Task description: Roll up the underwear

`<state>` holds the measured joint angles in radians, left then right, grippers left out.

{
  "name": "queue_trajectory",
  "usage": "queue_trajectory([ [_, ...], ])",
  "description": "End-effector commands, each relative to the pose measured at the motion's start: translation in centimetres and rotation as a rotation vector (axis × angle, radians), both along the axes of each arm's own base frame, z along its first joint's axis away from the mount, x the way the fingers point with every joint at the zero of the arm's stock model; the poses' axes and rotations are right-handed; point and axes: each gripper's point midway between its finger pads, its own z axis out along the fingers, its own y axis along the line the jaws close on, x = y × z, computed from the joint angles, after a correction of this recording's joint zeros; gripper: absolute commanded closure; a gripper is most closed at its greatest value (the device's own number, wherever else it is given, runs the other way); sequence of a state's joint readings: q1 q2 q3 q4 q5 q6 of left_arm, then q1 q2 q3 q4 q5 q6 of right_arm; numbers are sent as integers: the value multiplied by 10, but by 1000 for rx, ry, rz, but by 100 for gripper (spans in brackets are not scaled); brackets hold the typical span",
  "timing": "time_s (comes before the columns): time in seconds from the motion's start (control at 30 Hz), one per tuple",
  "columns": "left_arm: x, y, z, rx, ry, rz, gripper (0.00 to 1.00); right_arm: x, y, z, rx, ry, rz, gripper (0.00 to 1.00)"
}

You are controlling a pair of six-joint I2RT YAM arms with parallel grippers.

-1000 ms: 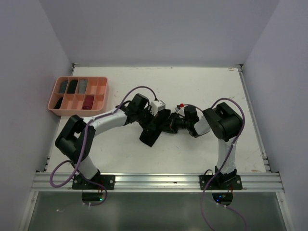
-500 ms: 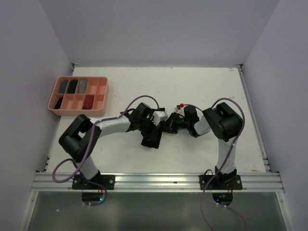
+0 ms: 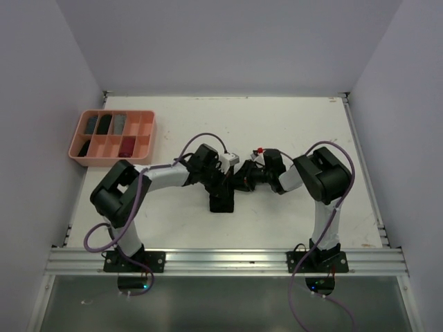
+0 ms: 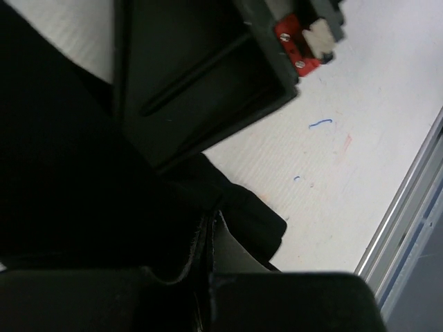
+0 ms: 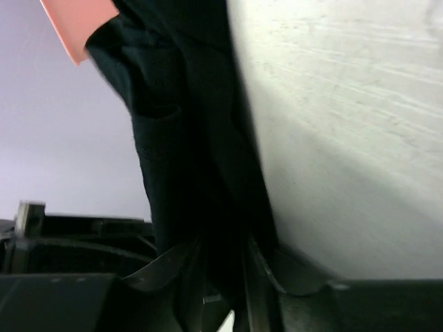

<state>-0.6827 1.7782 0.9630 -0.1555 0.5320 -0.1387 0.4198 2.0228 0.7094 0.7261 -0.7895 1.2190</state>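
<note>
1. Left gripper point(image 3: 223, 185) is clenched on the black underwear point(image 3: 222, 202), which lies on the table point(image 3: 291, 124), well to the right of the salmon tray point(image 3: 111, 161).
2. Right gripper point(image 3: 237, 182) has the same black cloth between its jaws; whether it pinches, I cannot tell.
3. A second ago the cloth lay slanted; now it runs straight, slightly farther from the tray.

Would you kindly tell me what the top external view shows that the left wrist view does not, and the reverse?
Only the top external view shows the salmon-pink tray at the table's far left, with dark items in some compartments, and the whole left arm and right arm meeting mid-table. Only the left wrist view shows small blue pen marks on the surface. Both show the black underwear lying on the white table.
</note>
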Motion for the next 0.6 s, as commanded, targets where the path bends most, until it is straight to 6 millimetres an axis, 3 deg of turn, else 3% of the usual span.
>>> queue_trajectory([
  [0.0, 25, 15, 10, -7, -29, 104, 100, -8, 0, 10, -18, 25, 43, 68],
  [0.13, 31, 20, 8, -12, -28, 99, 99, -7, -3, 26, -25, 5, 73, 65],
  [0.2, 32, 17, 11, -27, -31, 85, 94, -12, -5, 30, -39, 6, 105, 64],
  [0.4, 24, 10, 22, -78, -23, 23, 84, -24, -15, 32, -62, 33, 143, 73],
  [0.57, 13, 7, 20, -62, -33, -26, 79, -17, -19, 17, -106, 25, 115, 82],
])
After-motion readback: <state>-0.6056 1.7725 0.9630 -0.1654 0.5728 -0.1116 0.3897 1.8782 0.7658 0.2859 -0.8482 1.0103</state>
